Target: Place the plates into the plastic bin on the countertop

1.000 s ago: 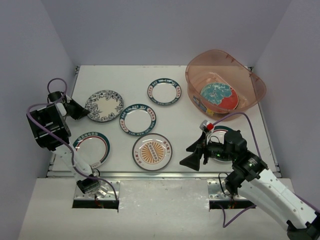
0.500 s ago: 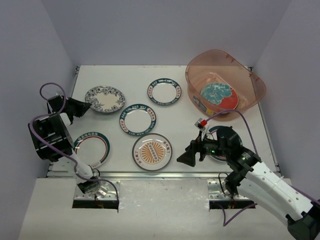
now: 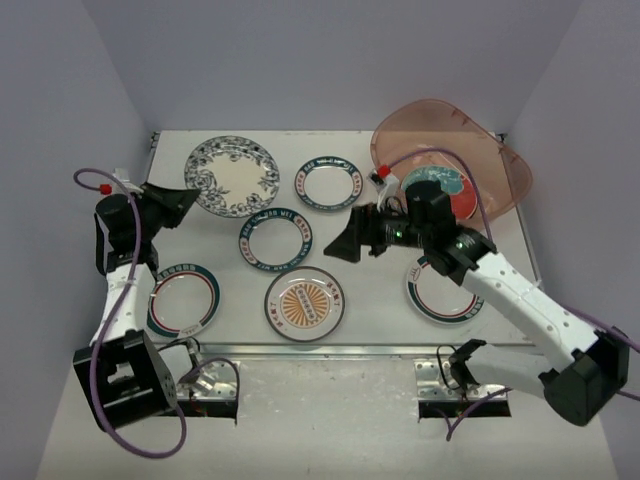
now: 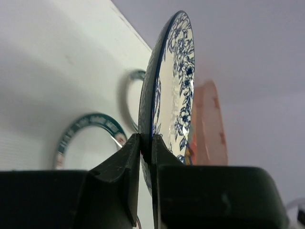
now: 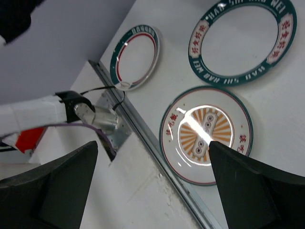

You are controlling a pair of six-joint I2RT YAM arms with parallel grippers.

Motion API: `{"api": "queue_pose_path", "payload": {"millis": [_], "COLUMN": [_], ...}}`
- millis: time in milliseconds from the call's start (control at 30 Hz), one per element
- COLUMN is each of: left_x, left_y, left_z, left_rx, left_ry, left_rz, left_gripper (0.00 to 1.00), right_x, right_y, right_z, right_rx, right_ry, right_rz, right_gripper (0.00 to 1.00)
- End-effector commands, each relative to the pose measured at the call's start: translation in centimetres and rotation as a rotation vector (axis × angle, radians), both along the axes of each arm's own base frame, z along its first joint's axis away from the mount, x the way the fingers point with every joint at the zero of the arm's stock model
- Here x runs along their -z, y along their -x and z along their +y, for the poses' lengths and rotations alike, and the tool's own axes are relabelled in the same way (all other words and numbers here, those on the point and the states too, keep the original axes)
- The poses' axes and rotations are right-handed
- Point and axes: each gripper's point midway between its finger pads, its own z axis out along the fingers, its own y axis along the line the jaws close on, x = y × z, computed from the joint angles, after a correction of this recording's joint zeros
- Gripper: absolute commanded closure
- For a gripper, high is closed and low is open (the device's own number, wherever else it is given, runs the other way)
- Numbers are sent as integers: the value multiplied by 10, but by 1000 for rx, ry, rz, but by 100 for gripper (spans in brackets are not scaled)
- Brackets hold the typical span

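My left gripper (image 3: 178,203) is shut on the left rim of the blue floral plate (image 3: 232,176). In the left wrist view the plate (image 4: 174,81) stands edge-on between my closed fingers (image 4: 128,157). My right gripper (image 3: 345,245) is open and empty, hovering over the table. Under it lie the orange-centred plate (image 5: 205,133) and a teal-lettered plate (image 5: 243,40). The plastic bin (image 3: 480,135) stands at the back right with at least one plate (image 3: 445,188) in it. On the table lie two teal-lettered plates (image 3: 327,184) (image 3: 275,238), the orange-centred plate (image 3: 305,303) and two striped plates (image 3: 183,298) (image 3: 443,295).
A metal rail (image 3: 330,350) runs along the countertop's near edge, with both arm bases in front of it. Lavender walls close in the left, back and right sides. The right arm's forearm (image 3: 510,290) crosses over the right striped plate. Purple cables loop beside each arm.
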Motion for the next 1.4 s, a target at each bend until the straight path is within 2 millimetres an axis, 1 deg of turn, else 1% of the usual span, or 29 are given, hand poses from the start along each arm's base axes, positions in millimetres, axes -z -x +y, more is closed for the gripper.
{"api": "queue_pose_path", "payload": {"millis": [0, 33, 67, 100, 133, 167, 233, 267, 333, 400, 467, 567, 667, 733, 767, 867, 900, 933, 967, 1000, 1033, 1067, 1100, 1200, 1233, 1267, 1300, 1333, 1367], "left_x": [-74, -70, -79, -83, -84, -85, -85, -88, -88, -85, -82, -74, -66, -69, -70, -78, -80, -82, -83, -85, -85, -86, -88, -92, -90, -86, -79, -72, -71], "left_y": [44, 51, 61, 70, 78, 85, 93, 98, 103, 105, 105, 101, 98, 98, 97, 96, 95, 95, 94, 93, 91, 89, 87, 74, 69, 66, 66, 69, 73], "left_z": [-86, -94, -103, -111, -117, -122, -129, -132, -136, -137, -136, -134, -133, -133, -132, -132, -132, -132, -132, -132, -131, -129, -128, -114, -104, -92, -77, -61, -47], "left_rx": [333, 366, 412, 452, 485, 514, 550, 569, 589, 585, 575, 559, 546, 547, 542, 527, 527, 527, 527, 528, 525, 518, 508, 421, 365, 299, 221, 143, 68], "left_ry": [20, 41, 60, 81, 99, 115, 134, 141, 150, 156, 158, 172, 188, 199, 203, 196, 195, 193, 189, 180, 169, 150, 125, 9, -50, -123, -202, -287, -347], "left_rz": [-227, -224, -258, -274, -283, -287, -292, -302, -306, -299, -289, -262, -232, -247, -250, -269, -273, -276, -278, -280, -275, -273, -273, -242, -209, -156, -109, -57, -28], "left_gripper": [100, 100, 100, 100, 100, 100, 100, 100, 100, 100, 100, 100, 100, 100, 100, 100, 100, 100, 100, 100, 100, 98, 93, 11, 0, 0, 0, 0, 0], "right_x": [-71, -62, -62, -73, -71, -57, -54, -49, -47, -45, -49, -49, -51, -46, -48, -41, -39, -40, -42, -41, -41, -41, -42, -43, -43, -42, -39, -35, -38], "right_y": [-59, -75, -81, -97, -110, -117, -126, -128, -129, -115, -106, -96, -88, -80, -77, -62, -56, -53, -52, -52, -56, -61, -67, -91, -106, -122, -139, -154, -164], "right_z": [8, 10, 9, 7, 7, 7, 10, 12, 14, 23, 28, 27, 28, 33, 36, 51, 56, 63, 66, 66, 64, 62, 59, 37, 21, 0, -26, -54, -80], "right_rx": [27, 31, 21, 3, -12, -27, -42, -45, -45, -114, -153, -154, -176, -215, -234, -291, -309, -326, -331, -332, -305, -275, -242, -110, -24, 84, 199, 314, 429], "right_ry": [-123, -121, -127, -122, -91, -41, -18, -14, -25, -97, -158, -190, -219, -237, -248, -258, -256, -266, -284, -291, -289, -288, -286, -302, -312, -327, -343, -360, -387], "right_rz": [-41, 19, 57, 32, 27, 45, 48, 64, 80, 133, 163, 174, 202, 235, 240, 275, 281, 285, 288, 300, 310, 315, 315, 341, 351, 362, 376, 389, 385], "right_gripper": [1, 1, 1, 1, 2, 2, 2, 4, 7, 13, 14, 15, 19, 26, 31, 36, 40, 52, 73, 100, 100, 100, 100, 100, 100, 100, 100, 100, 100]}}
